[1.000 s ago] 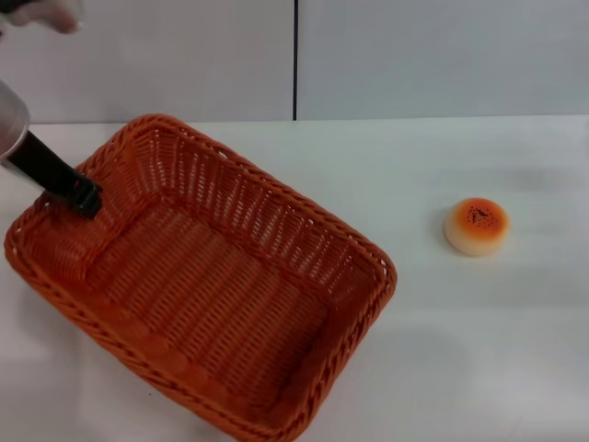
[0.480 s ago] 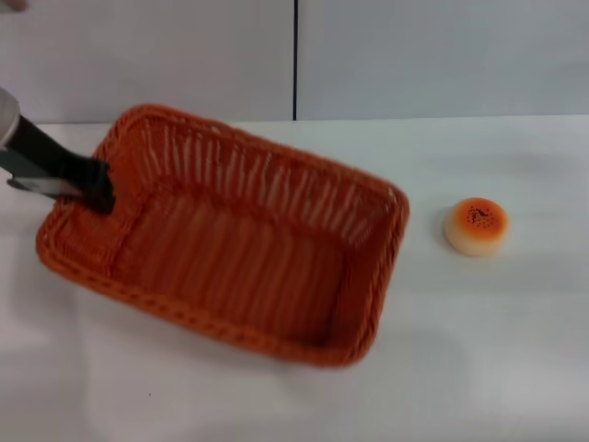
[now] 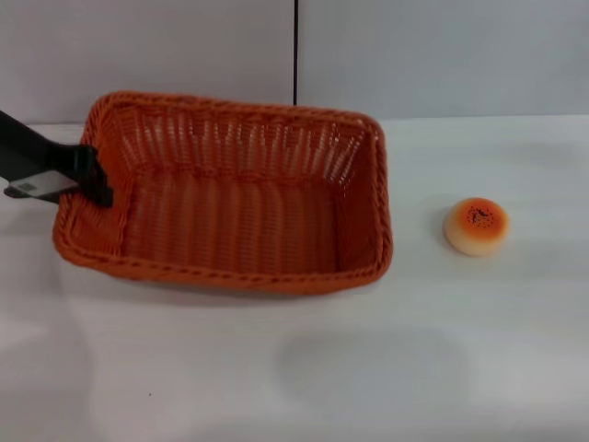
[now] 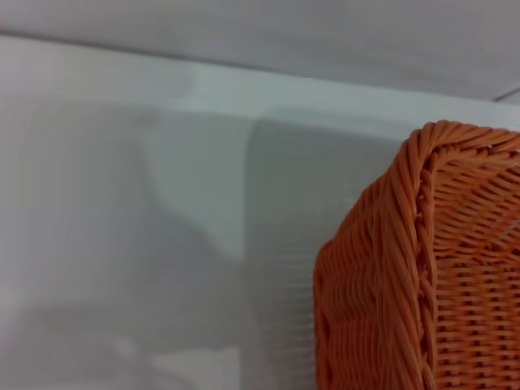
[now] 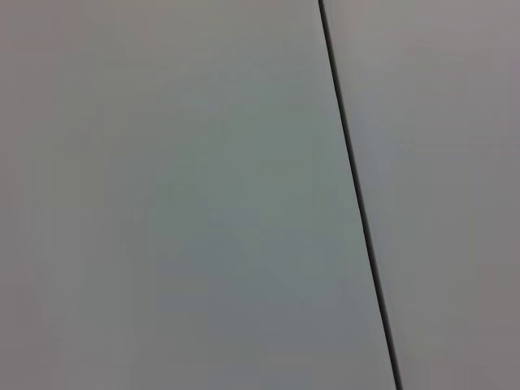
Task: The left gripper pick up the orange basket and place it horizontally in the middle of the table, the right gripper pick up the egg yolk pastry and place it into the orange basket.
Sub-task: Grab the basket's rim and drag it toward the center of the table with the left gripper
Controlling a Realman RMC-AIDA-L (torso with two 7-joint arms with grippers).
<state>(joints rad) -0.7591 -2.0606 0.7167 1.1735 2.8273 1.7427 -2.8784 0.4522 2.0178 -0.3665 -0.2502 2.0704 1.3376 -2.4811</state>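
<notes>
The orange basket (image 3: 230, 198) lies lengthwise across the white table (image 3: 368, 368) in the head view, its long sides running left to right. My left gripper (image 3: 92, 180) is shut on the basket's left short rim, its black jaws reaching in from the left edge. A corner of the orange basket (image 4: 414, 276) shows at the right of the left wrist view. The egg yolk pastry (image 3: 476, 226) sits on the table to the right of the basket, well apart from it. My right gripper is out of view; the right wrist view holds only a grey wall.
A grey wall with a dark vertical seam (image 3: 295, 55) stands behind the table. Open white tabletop lies in front of the basket and around the pastry.
The left gripper has turned the basket from a diagonal lie to a level, left-to-right one and carried it towards the back of the table. The pastry has stayed put.
</notes>
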